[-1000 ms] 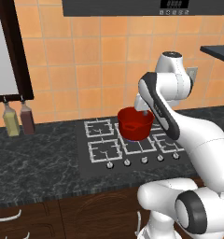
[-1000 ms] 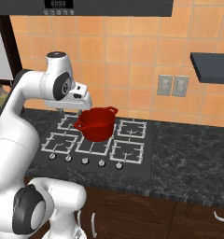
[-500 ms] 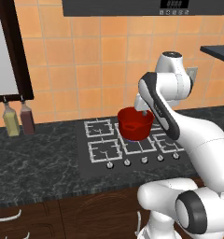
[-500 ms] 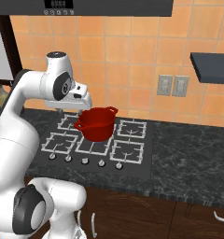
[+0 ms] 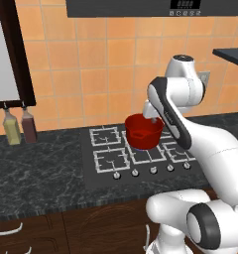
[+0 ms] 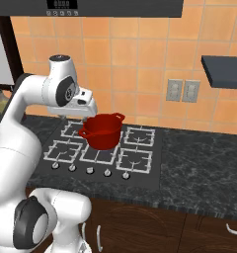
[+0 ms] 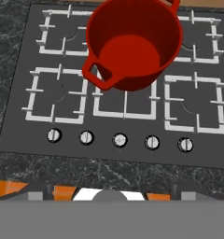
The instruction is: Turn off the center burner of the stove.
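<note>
Center burner (image 7: 124, 100) sits mid-stove (image 7: 20, 121), under a square wire grate, carrying a red pot (image 7: 132, 44) with two handles. Five round silver knobs (image 7: 120, 140) line the front edge. End effector is raised above the pot, well apart from the knobs; whether its fingers are apart or together cannot be determined. Stove is set into a dark marbled surface (image 5: 41, 173).

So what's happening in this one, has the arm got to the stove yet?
The white arm is raised above the stove, its hand camera looking down on the front row of five knobs. Nothing is being touched yet. A red pot sits on the center burner. The middle knob looks like the likely target, but the arm is well above it. The gripper's state can't be made out.
</note>
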